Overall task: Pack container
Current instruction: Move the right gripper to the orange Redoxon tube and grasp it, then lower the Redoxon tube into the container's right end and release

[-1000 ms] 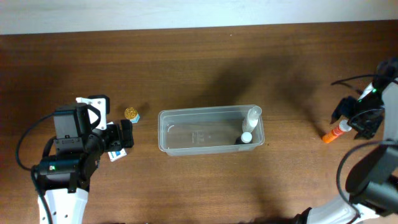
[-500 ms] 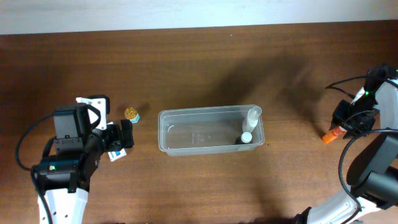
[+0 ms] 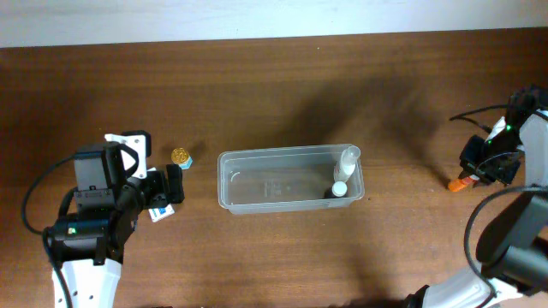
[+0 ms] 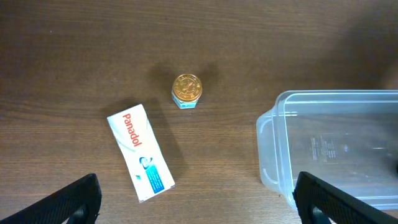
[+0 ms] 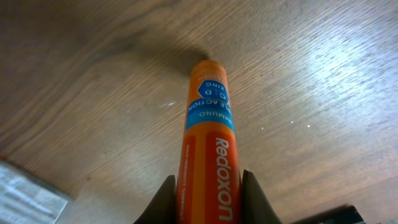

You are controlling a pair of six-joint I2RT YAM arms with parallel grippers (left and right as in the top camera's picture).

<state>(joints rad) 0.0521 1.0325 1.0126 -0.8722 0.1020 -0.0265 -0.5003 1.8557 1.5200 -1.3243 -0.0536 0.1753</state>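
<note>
The clear container point(image 3: 288, 180) lies mid-table, with two small white bottles point(image 3: 344, 171) at its right end; its left corner point(image 4: 292, 149) shows in the left wrist view. At the far right, my right gripper point(image 3: 478, 172) is shut on an orange Redoxon tube point(image 5: 208, 149), whose orange tip point(image 3: 460, 181) sticks out to the left. The jaws press both sides of the tube. My left gripper point(image 4: 199, 202) hangs open left of the container, above bare wood. A white Panadol box point(image 4: 140, 151) and a small gold-lidded jar point(image 4: 186, 90) lie just ahead of it.
The Panadol box point(image 3: 159, 212) peeks out under the left arm and the gold-lidded jar point(image 3: 181, 156) sits behind it. The clear container's corner point(image 5: 28, 193) shows at the lower left of the right wrist view. A pale wall runs along the table's far edge.
My right gripper came down over the orange tube and shut on it. The left arm has stayed still.
</note>
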